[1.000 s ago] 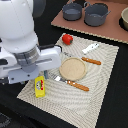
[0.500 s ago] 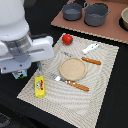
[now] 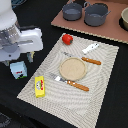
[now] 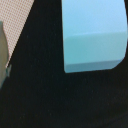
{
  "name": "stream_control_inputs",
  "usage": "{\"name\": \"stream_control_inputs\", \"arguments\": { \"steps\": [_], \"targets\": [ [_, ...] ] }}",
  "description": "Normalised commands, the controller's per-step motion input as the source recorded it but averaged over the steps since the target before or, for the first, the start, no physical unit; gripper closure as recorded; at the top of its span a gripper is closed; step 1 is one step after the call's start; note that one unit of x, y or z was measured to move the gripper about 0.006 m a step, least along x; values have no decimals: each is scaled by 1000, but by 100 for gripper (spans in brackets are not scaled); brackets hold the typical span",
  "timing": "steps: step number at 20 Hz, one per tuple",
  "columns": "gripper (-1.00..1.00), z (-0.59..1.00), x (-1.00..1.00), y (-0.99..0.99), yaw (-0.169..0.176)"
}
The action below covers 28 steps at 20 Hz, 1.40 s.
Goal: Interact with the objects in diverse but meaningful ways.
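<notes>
The white carton (image 3: 19, 70) with green-red print stands on the dark table just off the mat's corner; in the wrist view its pale blue top (image 4: 93, 35) takes up the upper right of the frame. My gripper (image 3: 20, 56) hangs just above it, its fingers not clearly visible. The yellow box with a red label (image 3: 40, 86) lies flat on the mat beside the carton. A shiny red pepper (image 3: 67, 38) sits at the mat's far edge. The white elongated piece (image 3: 91, 48) lies toward the exterior view's right.
A tan plate (image 3: 73, 68) sits mid-mat between a wooden-handled knife (image 3: 87, 60) and fork (image 3: 72, 83). Two grey pots (image 3: 96, 13) stand on a brown board at the back. The striped mat (image 3: 100, 95) covers part of the dark table.
The arm has risen and drawn back toward the exterior view's left, uncovering the carton beneath it. The other objects have not moved.
</notes>
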Motion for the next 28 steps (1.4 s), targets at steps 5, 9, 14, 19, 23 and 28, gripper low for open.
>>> {"name": "stream_control_inputs", "arguments": {
  "steps": [5, 9, 14, 19, 23, 28],
  "targets": [
    [-100, -37, -81, -8, 7],
    [-100, -40, -120, 248, 29],
    [-100, -141, -151, 151, 26],
    [-100, -247, -335, -40, 7],
    [-100, -271, -496, -129, 7],
    [-100, -280, -391, -59, 9]
  ]
}}
